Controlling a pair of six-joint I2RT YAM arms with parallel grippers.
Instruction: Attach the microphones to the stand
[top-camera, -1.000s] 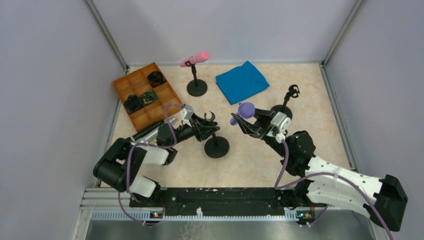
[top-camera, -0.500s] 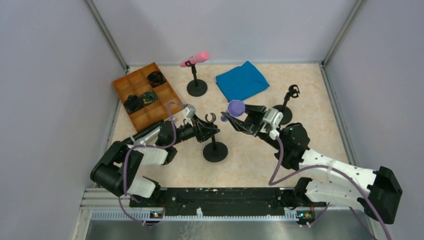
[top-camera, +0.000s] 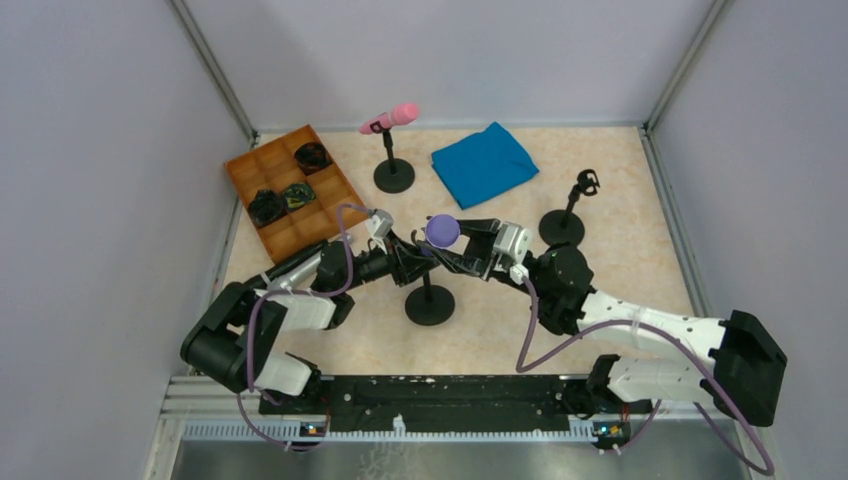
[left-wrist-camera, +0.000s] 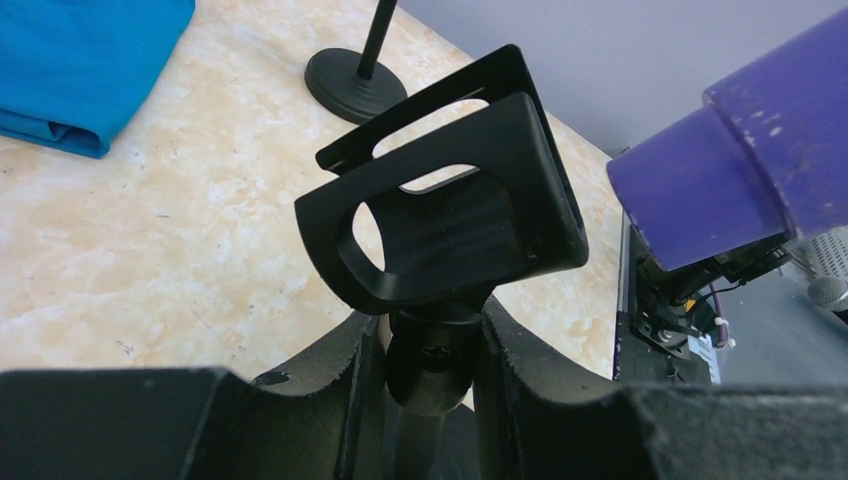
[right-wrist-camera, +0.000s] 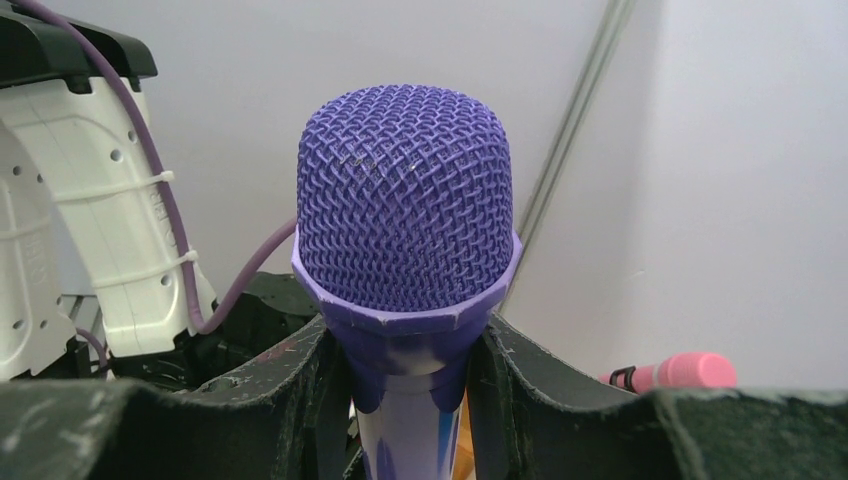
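Three stands on the table (top-camera: 640, 280); I use the middle stand (top-camera: 430, 300) as reference.

Left gripper (top-camera: 405, 262): my fingers (left-wrist-camera: 340, 380) are clenched on that stand's stem, at the knuckle right under the clip (left-wrist-camera: 445, 235). Clip is empty and its open side faces up, tilted a little, as seen from the left wrist.

Right gripper (top-camera: 462, 255): clamped on the handle of the purple mic (top-camera: 441, 230), a finger (right-wrist-camera: 290, 385) on each side just below the mesh head. From above, the head sits over the stand's top, just left of my right fingers. In the left wrist view the mic body (left-wrist-camera: 740, 170) is up and to the right of the clip, near but apart from it. Not seated.

Pink mic (top-camera: 392, 117) rests in the clip of the far stand (top-camera: 394, 175), well behind the middle stand.
Right stand (top-camera: 565, 222): to the right of the middle stand and a bit farther back, clip bare.
Cloth (top-camera: 484, 163), blue: behind the middle stand, between the other two stands.
Tray (top-camera: 270, 160), orange: behind and left of the middle stand, dark items in three compartments; cannot tell what they are.
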